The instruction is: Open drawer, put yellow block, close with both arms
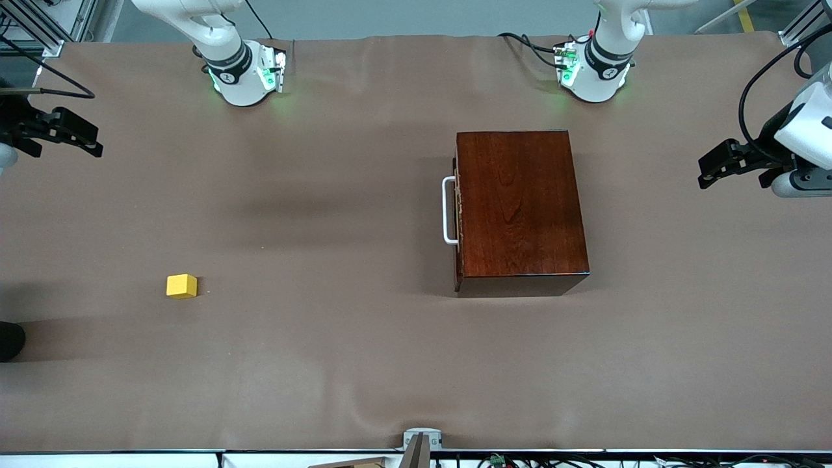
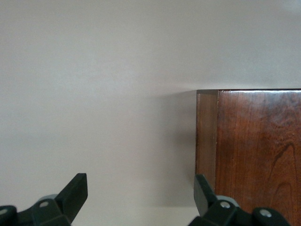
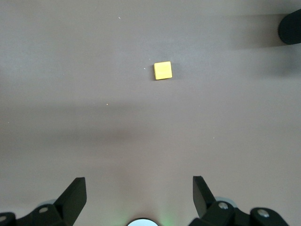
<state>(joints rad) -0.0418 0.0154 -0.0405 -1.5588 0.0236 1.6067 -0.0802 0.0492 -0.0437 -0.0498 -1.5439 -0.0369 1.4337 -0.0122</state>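
The dark reddish-brown box [image 1: 520, 205] stands on the table near the left arm's base. Its drawer is shut, and the white bar handle [image 1: 448, 210] faces the right arm's end. The yellow block [image 1: 181, 286] lies alone on the brown cloth toward the right arm's end, nearer the front camera than the box. My right gripper [image 1: 96, 144] hangs open and empty over the table's edge at the right arm's end. Its wrist view [image 3: 139, 188] shows the block [image 3: 162, 70] well apart from it. My left gripper [image 1: 703, 174] is open and empty over the left arm's end. Its wrist view [image 2: 141, 188] shows a corner of the box [image 2: 254, 150].
A brown cloth [image 1: 338, 338] covers the whole table. A black rounded object [image 1: 10, 341] sits at the table's edge at the right arm's end and also shows in the right wrist view [image 3: 290, 27]. A small grey mount [image 1: 422, 441] sits at the front edge.
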